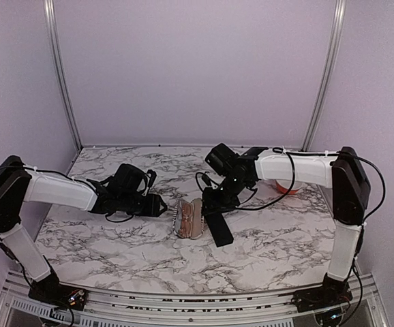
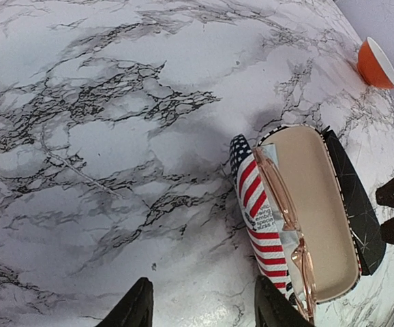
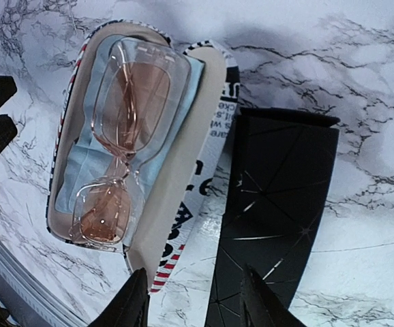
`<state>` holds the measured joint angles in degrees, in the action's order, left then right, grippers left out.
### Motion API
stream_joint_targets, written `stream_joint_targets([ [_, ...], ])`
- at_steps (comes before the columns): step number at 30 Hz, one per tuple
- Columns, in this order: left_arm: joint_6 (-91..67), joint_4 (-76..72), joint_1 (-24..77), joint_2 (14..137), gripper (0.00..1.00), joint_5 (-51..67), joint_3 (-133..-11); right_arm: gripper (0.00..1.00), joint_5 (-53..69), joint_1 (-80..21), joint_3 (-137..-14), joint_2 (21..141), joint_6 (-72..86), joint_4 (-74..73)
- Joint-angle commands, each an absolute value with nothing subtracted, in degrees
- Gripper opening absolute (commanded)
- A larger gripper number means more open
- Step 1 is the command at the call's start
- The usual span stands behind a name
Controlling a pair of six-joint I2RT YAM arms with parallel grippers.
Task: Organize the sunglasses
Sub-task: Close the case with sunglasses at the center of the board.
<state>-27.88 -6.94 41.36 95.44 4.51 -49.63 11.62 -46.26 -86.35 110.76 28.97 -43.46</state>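
The bench [image 1: 115,238] carries a black case [image 3: 279,204] at lower right of the right wrist view, touching an open striped case [image 3: 207,102] on its left; the sunglasses [image 3: 125,136] lie inside that; left tool [image 2: 204,304] and right tool [image 3: 193,300] hover open, empty; best to pin the base, then fold the lid gently.

Even, diffuse light from above. Soft shadows fall on the marble table [image 1: 115,238] beneath the left arm [image 1: 61,191] and right arm [image 1: 299,167]. Wrist views are sharp at centre and bowed toward the edges. The sunglasses [image 3: 125,136] carry small highlights.
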Motion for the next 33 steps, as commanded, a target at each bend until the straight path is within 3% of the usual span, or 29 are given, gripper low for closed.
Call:
stream_joint_targets([
  [1, -28.5, -5.6, 41.9, 96.9, 0.50, 5.5, -50.6, 0.43, 8.4, -45.7, -86.2, 109.2, 26.3, -42.4],
  [33, -28.9, -4.1, 43.5, 101.3, 0.43, 6.1, -54.6, 0.08, 9.8, -46.1, -85.5, 115.1, 22.9, -39.6],
])
